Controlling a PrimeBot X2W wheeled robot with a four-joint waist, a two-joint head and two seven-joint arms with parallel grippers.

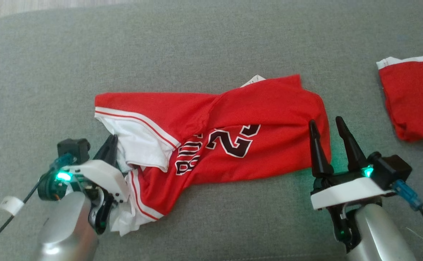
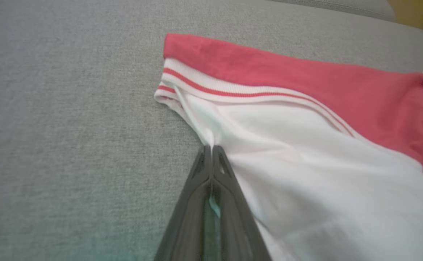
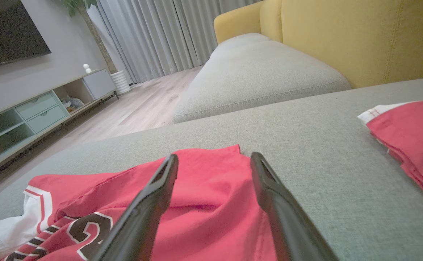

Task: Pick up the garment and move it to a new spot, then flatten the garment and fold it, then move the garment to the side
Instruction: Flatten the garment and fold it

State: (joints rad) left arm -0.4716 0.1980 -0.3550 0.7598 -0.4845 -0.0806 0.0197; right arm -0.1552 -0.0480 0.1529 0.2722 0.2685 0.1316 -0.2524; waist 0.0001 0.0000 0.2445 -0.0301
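Jersey (image 1: 251, 108) of smooth red cloth, white-lined, with ribbed striped trim and black numerals, lies rumpled across the middle of the grey woven sofa seat (image 1: 160, 43). The left claw (image 2: 211, 150) is pinched tight on its white edge; the right claw (image 1: 324, 125) hovers spread wide over its right end, holding nothing.

The garment (image 1: 269, 105) is coloured bright red, with a white inner side shown at its opening, a white rib trim crossed by thin red stripes, and black lettering outlined in white. The second cloth (image 1: 414, 98) is red too and is edged in white. The cushion (image 1: 197, 43) beneath is woven in plain grey-green. The left gripper (image 1: 109, 146) and right gripper (image 1: 325, 121) are tipped in black, housed in white and lit green. The sofa back (image 3: 360, 36) is upholstered in mustard yellow
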